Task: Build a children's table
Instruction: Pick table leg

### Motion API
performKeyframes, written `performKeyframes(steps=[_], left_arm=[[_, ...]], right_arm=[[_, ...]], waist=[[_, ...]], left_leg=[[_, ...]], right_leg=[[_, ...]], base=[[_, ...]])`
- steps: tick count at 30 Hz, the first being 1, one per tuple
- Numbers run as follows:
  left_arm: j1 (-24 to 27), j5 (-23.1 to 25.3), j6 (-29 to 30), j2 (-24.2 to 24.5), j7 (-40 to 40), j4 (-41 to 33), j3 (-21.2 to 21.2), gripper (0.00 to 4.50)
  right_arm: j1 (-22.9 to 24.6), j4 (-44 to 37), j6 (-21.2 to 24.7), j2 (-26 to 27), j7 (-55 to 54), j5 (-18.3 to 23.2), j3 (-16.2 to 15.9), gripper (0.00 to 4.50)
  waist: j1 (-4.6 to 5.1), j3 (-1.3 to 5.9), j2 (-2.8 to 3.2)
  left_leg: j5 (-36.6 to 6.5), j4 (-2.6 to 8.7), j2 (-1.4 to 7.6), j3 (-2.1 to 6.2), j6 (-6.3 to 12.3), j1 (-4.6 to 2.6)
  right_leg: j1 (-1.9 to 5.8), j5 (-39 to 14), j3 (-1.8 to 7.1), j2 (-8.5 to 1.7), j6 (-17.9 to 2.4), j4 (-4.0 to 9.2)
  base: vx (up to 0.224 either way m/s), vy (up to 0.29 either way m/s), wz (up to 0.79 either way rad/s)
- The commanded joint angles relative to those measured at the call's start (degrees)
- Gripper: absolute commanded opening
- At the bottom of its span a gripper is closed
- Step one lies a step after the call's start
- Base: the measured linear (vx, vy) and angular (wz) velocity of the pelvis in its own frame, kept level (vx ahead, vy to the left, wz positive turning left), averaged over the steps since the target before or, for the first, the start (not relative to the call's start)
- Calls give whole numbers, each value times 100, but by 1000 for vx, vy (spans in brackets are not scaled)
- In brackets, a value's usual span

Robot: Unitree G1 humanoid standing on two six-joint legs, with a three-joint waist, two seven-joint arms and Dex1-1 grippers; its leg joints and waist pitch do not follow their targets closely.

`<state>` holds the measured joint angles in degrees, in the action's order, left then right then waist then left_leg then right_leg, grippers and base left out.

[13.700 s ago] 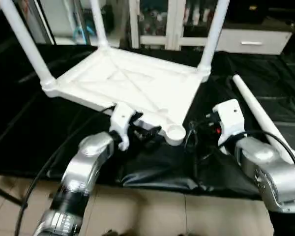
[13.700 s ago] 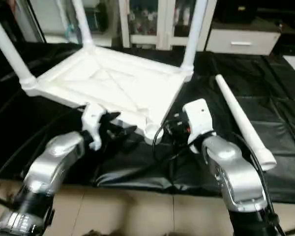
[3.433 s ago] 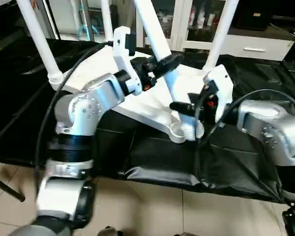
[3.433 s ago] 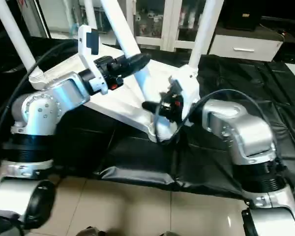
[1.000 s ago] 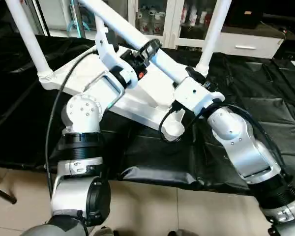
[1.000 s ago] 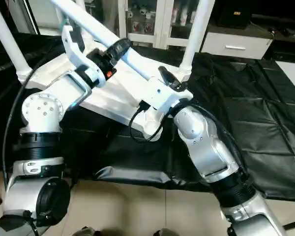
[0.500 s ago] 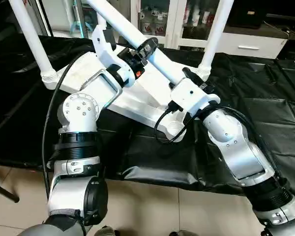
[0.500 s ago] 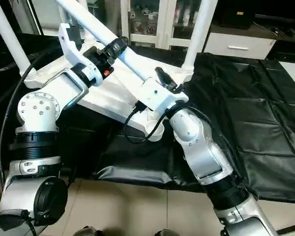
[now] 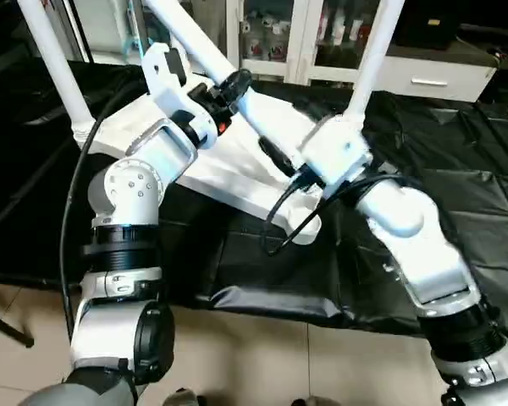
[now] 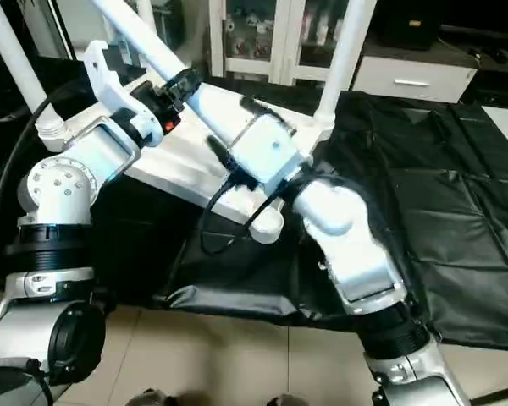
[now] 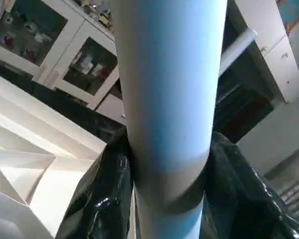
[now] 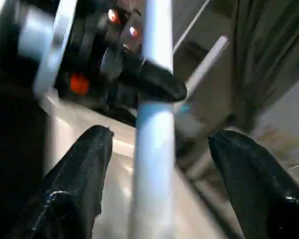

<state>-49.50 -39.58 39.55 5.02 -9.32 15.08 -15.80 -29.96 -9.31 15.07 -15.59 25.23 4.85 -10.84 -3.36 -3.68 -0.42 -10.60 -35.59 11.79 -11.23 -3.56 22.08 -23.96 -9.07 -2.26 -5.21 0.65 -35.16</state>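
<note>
Head views: tabletop (image 9: 237, 173) upside down on black cover (image 9: 457, 194), three legs up. Fourth leg (image 9: 205, 57) tilted, clamped by left gripper (image 9: 234, 85).

Left wrist: fingers (image 11: 97, 199) hugging leg.

Right wrist: right gripper (image 12: 157, 164) spread apart, straddling leg.

Next, probably: seating leg foot into empty corner socket (image 9: 303, 227).

Room light is even and moderately bright from overhead. My right forearm (image 9: 406, 220) and its white wrist housing (image 9: 334, 152) smear with motion blur in both head views; my left arm (image 9: 144, 169) reads sharper. The glossy black cover on the counter (image 9: 457, 178) carries soft white glare along its creases. In the left wrist view, the long white plastic tube leg (image 11: 169, 99) sits close, out of focus, bluish-shaded. The right wrist view is dim and heavily blurred.
</note>
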Motion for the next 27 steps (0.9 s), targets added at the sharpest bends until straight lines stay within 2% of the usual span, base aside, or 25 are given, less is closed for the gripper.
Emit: performKeyframes(steps=[1, 3, 4, 5, 6, 7, 8, 9, 10, 11, 12, 15, 18, 19, 20, 22, 24, 27], left_arm=[[-56, 97, 60, 116, -319, -21, 251, 177], [-36, 102, 179, 236, -542, -76, 383, 177], [-28, 93, 222, 267, -606, -102, 421, 177], [-13, 23, 371, 339, -769, -179, 494, 177], [-1, -77, 546, 405, -931, -263, 553, 177], [7, -186, 727, 475, -1114, -358, 627, 177], [12, -256, 838, 517, -1226, -416, 672, 177], [10, -282, 897, 576, -1368, -470, 749, 177], [6, -304, 935, 616, -1480, -509, 800, 177], [1, -306, 946, 639, -1577, -531, 837, 177], [-16, -337, 976, 649, -1647, -548, 851, 177], [-79, -443, 1093, 720, -2081, -701, 1019, 177], [-97, -509, 1188, 731, -2210, -779, 1044, 177], [-95, -551, 1229, 746, -2273, -821, 1052, 177], [-94, -555, 1233, 748, -2279, -826, 1053, 177], [-93, -583, 1270, 770, -2347, -864, 1070, 177], [-81, -620, 1338, 846, -2534, -933, 1137, 177], [-83, -616, 1371, 885, -2663, -973, 1188, 177]], right_arm=[[-224, -65, 1016, -57, 344, 770, 514, 377], [-427, 74, 1689, -229, 611, 1024, 707, 381], [-485, 121, 1878, -277, 664, 1121, 775, 389], [-623, 248, 2238, -434, 847, 1394, 928, 402], [-755, 381, 2527, -609, 1057, 1695, 1073, 412], [-839, 438, 2929, -858, 1422, 2020, 1127, 417], [-881, 460, 3175, -1021, 1668, 2216, 1141, 417], [-917, 485, 3341, -1193, 1928, 2420, 1158, 423], [-954, 509, 3513, -1311, 2100, 2605, 1188, 443], [-997, 529, 3766, -1421, 2260, 2817, 1270, 448], [-1019, 550, 3883, -1479, 2343, 2909, 1312, 450], [-1114, 852, 4648, -1581, 2569, 3268, 1575, 450], [-1047, 831, 4816, -1759, 2765, 3376, 1482, 450], [-1000, 768, 4895, -1851, 2874, 3472, 1421, 450], [-995, 761, 4904, -1860, 2885, 3483, 1415, 450], [-948, 703, 4970, -1935, 2974, 3554, 1351, 450], [-909, 645, 5051, -2025, 2996, 3524, 1238, 450], [-941, 656, 5128, -2007, 2999, 3524, 1246, 450]], waist=[[-7, 485, 72], [-29, 477, 80], [-32, 481, 70], [-36, 480, 66], [-33, 478, 64], [-50, 490, 26], [-70, 484, 41], [-91, 483, 43], [-108, 493, 34], [-105, 484, -41], [-129, 495, -23], [-141, 484, -121], [-190, 476, -86], [-201, 474, -110], [-209, 472, -90], [-205, 467, -99], [-214, 471, -66], [-214, 472, -88]], left_leg=[[-1068, 429, 41, 68, 155, -153], [-1030, 428, 52, 59, 59, -163], [-971, 420, 40, 53, 4, -149], [-950, 423, 37, 58, -29, -142], [-994, 424, 28, 49, -37, -156], [-993, 411, 30, 50, -37, -172], [-951, 406, 39, 41, -36, -173], [-838, 400, 41, 38, -29, -139], [-779, 394, 36, 42, 14, -140], [-709, 393, 43, 21, 68, -128], [-677, 388, 39, 33, 82, -127], [-614, 378, 47, 7, 116, -126], [-647, 384, 67, 8, 14, -144], [-678, 388, 65, 7, -12, -150], [-699, 390, 65, 10, -26, -149], [-750, 395, 66, 14, -60, -146], [-768, 397, 63, 21, -115, -144], [-765, 400, 57, 19, -130, -135]], right_leg=[[332, -315, 123, -101, -1341, 275], [315, -344, 127, -118, -1371, 282], [331, -348, 131, -125, -1373, 280], [343, -388, 132, -135, -1368, 273], [343, -446, 128, -126, -1376, 282], [360, -491, 128, -129, -1406, 266], [348, -463, 137, -137, -1424, 273], [353, -368, 142, -152, -1449, 262], [369, -304, 132, -147, -1465, 258], [361, -264, 138, -148, -1484, 267], [380, -274, 132, -159, -1508, 244], [347, -631, 141, -181, -1498, 277], [326, -811, 141, -185, -1417, 289], [329, -867, 143, -187, -1367, 293], [325, -905, 144, -190, -1347, 294], [321, -985, 141, -186, -1282, 311], [315, -1034, 140, -190, -1245, 311], [310, -1070, 139, -186, -1215, 320]], base=[[0, 0, 0], [0, 0, 0], [0, 0, 0], [0, 0, 0], [0, 0, 0], [0, 0, 0], [0, 0, 0], [0, 0, 0], [0, 0, 0], [0, 0, 0], [0, 0, 0], [0, 0, 0], [0, 0, 0], [0, 0, 0], [0, 0, 0], [0, 0, 0], [0, 0, 0], [0, 0, 0]])
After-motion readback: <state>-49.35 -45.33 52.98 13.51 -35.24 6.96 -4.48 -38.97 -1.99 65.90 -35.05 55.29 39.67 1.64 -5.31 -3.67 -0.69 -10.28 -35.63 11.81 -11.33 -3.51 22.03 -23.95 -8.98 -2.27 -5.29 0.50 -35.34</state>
